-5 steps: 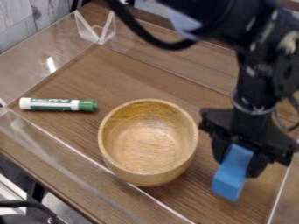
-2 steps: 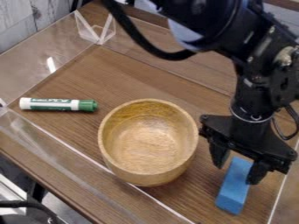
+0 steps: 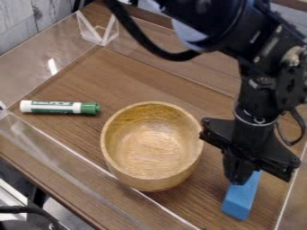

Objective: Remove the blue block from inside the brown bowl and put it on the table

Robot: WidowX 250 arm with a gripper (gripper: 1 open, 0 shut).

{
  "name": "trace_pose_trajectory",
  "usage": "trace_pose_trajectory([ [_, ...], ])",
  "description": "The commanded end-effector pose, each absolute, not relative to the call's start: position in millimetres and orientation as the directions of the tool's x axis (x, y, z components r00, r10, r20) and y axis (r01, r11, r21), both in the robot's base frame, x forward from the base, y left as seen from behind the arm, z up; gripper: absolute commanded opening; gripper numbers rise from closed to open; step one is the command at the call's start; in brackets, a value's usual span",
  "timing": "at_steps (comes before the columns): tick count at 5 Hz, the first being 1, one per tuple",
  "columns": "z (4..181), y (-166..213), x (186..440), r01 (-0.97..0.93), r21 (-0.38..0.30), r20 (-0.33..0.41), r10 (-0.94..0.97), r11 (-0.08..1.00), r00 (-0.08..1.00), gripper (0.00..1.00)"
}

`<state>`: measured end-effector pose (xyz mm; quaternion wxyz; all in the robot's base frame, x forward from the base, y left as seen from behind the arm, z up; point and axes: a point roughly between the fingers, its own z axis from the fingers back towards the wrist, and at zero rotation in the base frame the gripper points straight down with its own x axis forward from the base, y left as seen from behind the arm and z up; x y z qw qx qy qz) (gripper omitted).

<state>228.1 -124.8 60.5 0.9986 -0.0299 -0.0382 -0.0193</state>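
Note:
The blue block [image 3: 241, 199] stands on the table [image 3: 132, 76] just right of the brown bowl [image 3: 144, 175], close to the table's front right corner. The light wooden bowl is empty inside. My gripper [image 3: 240, 171] points straight down directly over the block, with its black fingers drawn together just above the block's top end. The fingers look shut with nothing between them, and the block rests on its own.
A green-and-white marker [image 3: 57, 107] lies on the table left of the bowl. Low clear plastic walls edge the tabletop, one along the front [image 3: 72, 171] and one right beside the block [image 3: 288, 193]. A clear triangular stand [image 3: 99, 31] sits at the back.
A second ago the gripper held the block tilted above the table. It then opened, leaving the block on the table, and now its fingers have shut above it.

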Motion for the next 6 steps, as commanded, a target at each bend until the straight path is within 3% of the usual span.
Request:
trace_pose_trajectory([
  [1,85.5,-125.7,239.7,0.049,-0.082,0.141,-0.037,0.995,0.989,0.00],
  [2,98.4,-121.6,242.4,0.050,-0.075,0.151,-0.038,0.996,0.988,0.00],
  [4,162.5,-90.1,270.3,0.027,-0.049,0.242,-0.014,0.998,0.970,0.00],
  [6,149.8,-91.3,264.5,0.034,-0.038,0.243,-0.024,0.999,0.970,0.00],
])
